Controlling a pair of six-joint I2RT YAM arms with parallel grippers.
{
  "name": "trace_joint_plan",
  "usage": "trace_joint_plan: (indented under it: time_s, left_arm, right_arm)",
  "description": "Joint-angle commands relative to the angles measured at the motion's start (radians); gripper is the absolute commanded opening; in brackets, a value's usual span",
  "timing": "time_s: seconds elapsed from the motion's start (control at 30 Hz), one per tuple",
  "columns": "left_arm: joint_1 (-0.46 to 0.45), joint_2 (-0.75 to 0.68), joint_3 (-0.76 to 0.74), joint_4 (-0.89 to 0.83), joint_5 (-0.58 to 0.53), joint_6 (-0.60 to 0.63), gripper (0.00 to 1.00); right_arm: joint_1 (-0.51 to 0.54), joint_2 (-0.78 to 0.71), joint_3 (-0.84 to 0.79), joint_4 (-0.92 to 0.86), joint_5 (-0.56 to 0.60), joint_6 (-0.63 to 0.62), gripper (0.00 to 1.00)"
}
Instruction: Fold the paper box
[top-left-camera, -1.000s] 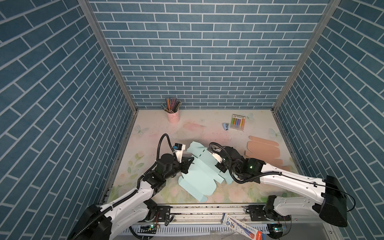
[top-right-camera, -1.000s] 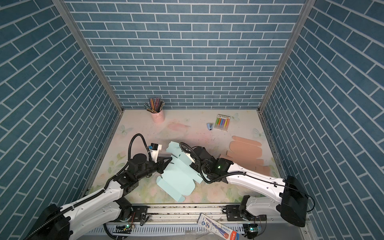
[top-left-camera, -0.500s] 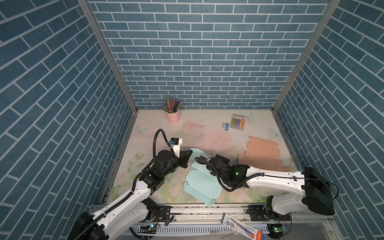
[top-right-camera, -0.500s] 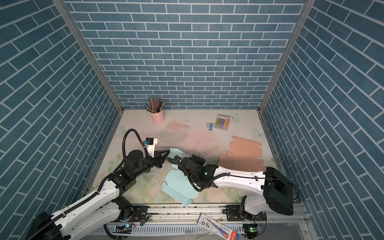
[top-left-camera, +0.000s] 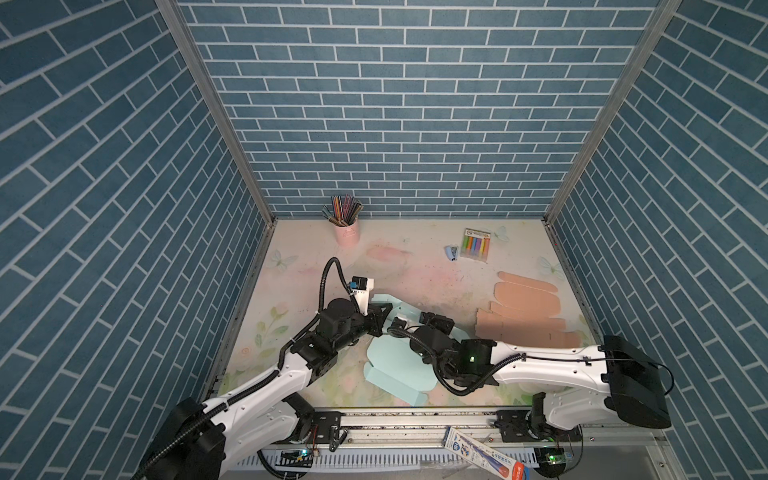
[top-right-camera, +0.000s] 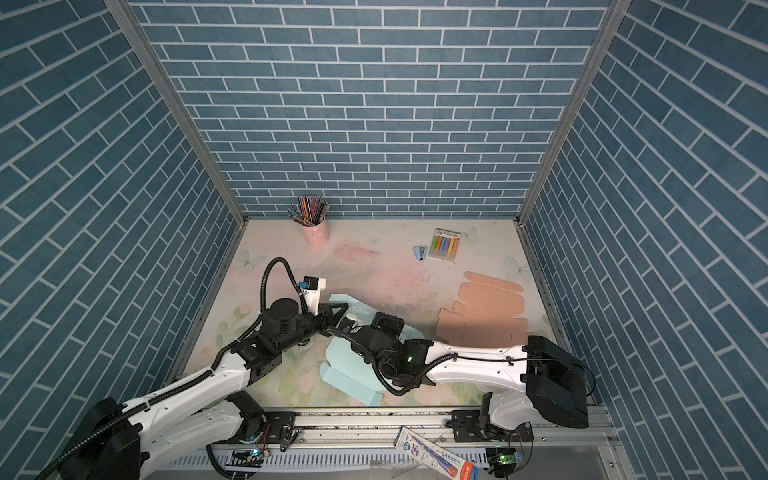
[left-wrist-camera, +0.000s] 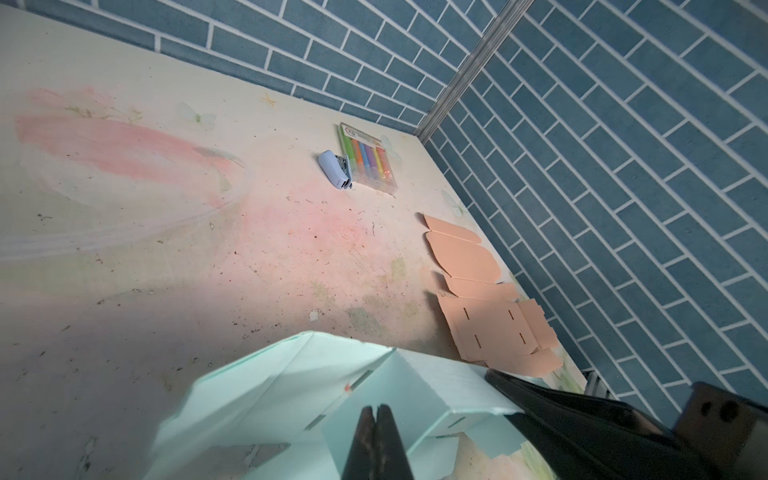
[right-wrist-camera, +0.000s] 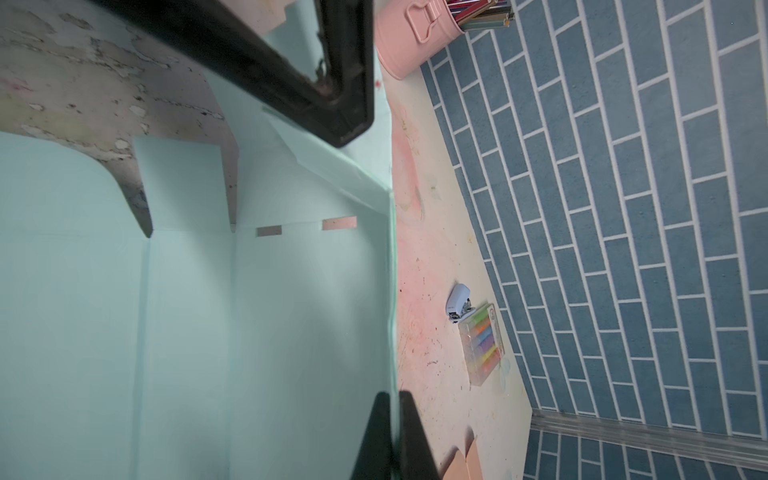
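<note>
The 2 claws meet almost tip to tip over the box (top-left-camera: 392, 368), which lies partly folded on the table beneath them with 1 wall raised. The right claw (right-wrist-camera: 391, 400) is clamped on that wall's upper edge, the paper running between its fingers. The left claw (left-wrist-camera: 377, 410) is closed, its tips against a box panel just beside the right claw; I cannot tell whether paper sits between them. Peach blanks (top-left-camera: 523, 307) lie flat to the right of the right claw, apart from it. A pencil cup (top-left-camera: 347, 235) stands well behind the left claw.
</note>
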Motion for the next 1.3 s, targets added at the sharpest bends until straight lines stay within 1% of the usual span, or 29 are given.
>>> trace_joint_plan:
  time_s: [0.0, 0.07, 0.13, 0.23, 0.3, 0.33, 0.4, 0.5, 0.63, 0.77, 0.83, 1.03, 1.2, 1.27]
  left_arm:
    - [-0.004, -0.013, -0.051, 0.026, 0.008, -0.029, 0.0]
    - [-0.004, -0.045, -0.052, -0.018, -0.024, -0.015, 0.0]
    - [0.018, -0.1, -0.046, -0.063, -0.042, 0.007, 0.0]
    - [0.114, -0.181, -0.048, -0.091, -0.018, 0.027, 0.0]
    - [0.205, -0.198, -0.058, -0.079, 0.029, 0.03, 0.0]
    - [0.258, -0.189, -0.067, -0.06, 0.06, 0.028, 0.0]
    - [0.349, -0.123, -0.074, -0.001, 0.126, 0.015, 0.0]
    - [0.417, 0.018, -0.057, 0.083, 0.181, 0.014, 0.0]
    - [0.435, 0.208, -0.004, 0.176, 0.217, 0.048, 0.0]
    - [0.433, 0.414, 0.083, 0.204, 0.316, 0.054, 0.0]
    - [0.418, 0.463, 0.092, 0.224, 0.338, 0.053, 0.0]
    - [0.337, 0.482, 0.069, 0.236, 0.317, 0.077, 0.0]
    - [0.296, 0.441, 0.026, 0.22, 0.303, 0.083, 0.0]
    - [0.273, 0.419, 0.017, 0.184, 0.282, 0.091, 0.0]
  right_arm:
    - [0.009, 0.005, -0.013, 0.099, 0.09, -0.091, 0.0]
    - [0.018, 0.016, -0.023, 0.129, 0.117, -0.138, 0.0]
    - [0.028, 0.033, -0.038, 0.166, 0.147, -0.193, 0.0]
    - [0.04, 0.05, -0.06, 0.22, 0.169, -0.269, 0.0]
    - [0.044, 0.06, -0.066, 0.241, 0.174, -0.305, 0.0]
    - [0.046, 0.065, -0.068, 0.247, 0.171, -0.316, 0.0]
    - [0.049, 0.074, -0.07, 0.256, 0.162, -0.339, 0.0]
    - [0.054, 0.097, -0.072, 0.28, 0.163, -0.372, 0.0]
    - [0.057, 0.118, -0.076, 0.308, 0.162, -0.411, 0.0]
    - [0.056, 0.137, -0.1, 0.376, 0.151, -0.472, 0.0]
    - [0.052, 0.149, -0.109, 0.409, 0.149, -0.499, 0.0]
    - [0.036, 0.161, -0.119, 0.433, 0.11, -0.519, 0.0]
    - [0.024, 0.179, -0.122, 0.448, 0.098, -0.529, 0.0]
    - [0.021, 0.19, -0.123, 0.46, 0.093, -0.532, 0.0]
